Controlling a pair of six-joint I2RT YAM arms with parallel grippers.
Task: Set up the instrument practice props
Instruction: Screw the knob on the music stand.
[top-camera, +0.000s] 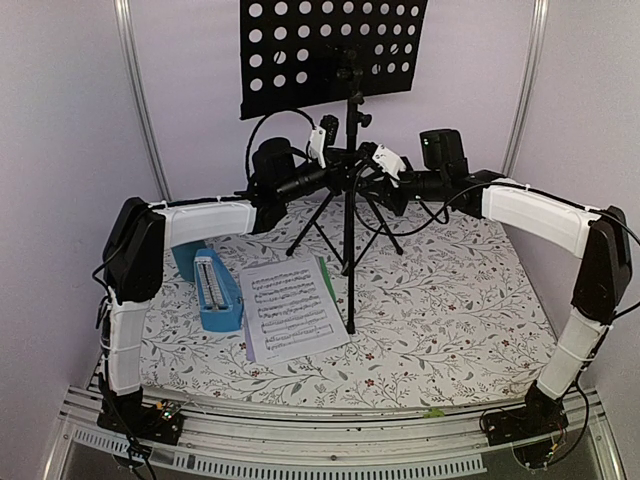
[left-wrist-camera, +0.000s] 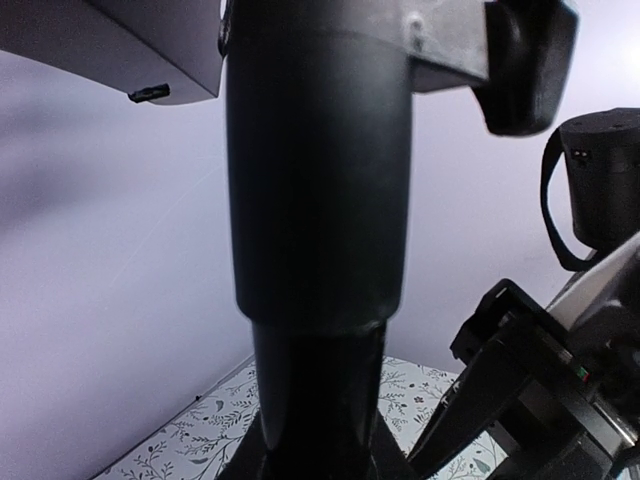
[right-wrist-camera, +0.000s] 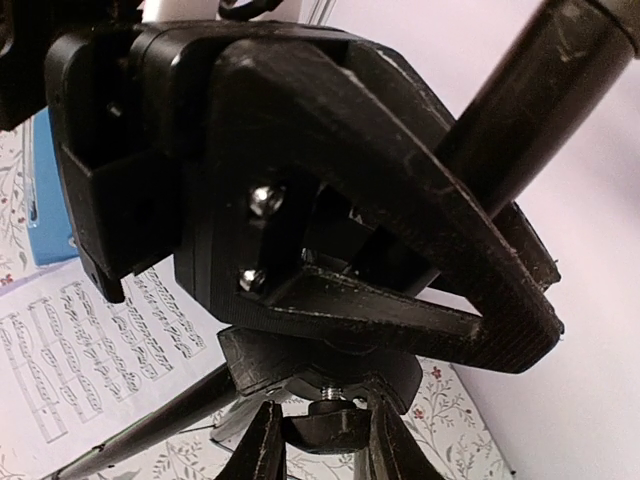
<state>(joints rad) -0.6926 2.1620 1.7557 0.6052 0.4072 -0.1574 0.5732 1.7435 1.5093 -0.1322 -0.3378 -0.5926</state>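
honestly the music stand (top-camera: 349, 260) is upright at the back middle of the table (top-camera: 450, 300) with the left gripper (top-camera: 340, 165) looking pinched onto its pole (right gripper (top-camera: 365, 172) is crowded in there too, can't tell if it's closed), so any uneven pull could tip that top-heavy thing onto the sheet music (top-camera: 290, 310) and metronome (top-camera: 216, 290).

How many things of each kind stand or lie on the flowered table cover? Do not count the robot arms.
music stand: 1
stack of sheet-music pages: 1 (the number of pages cannot be told)
blue metronome: 1
teal cup: 1
Total: 4
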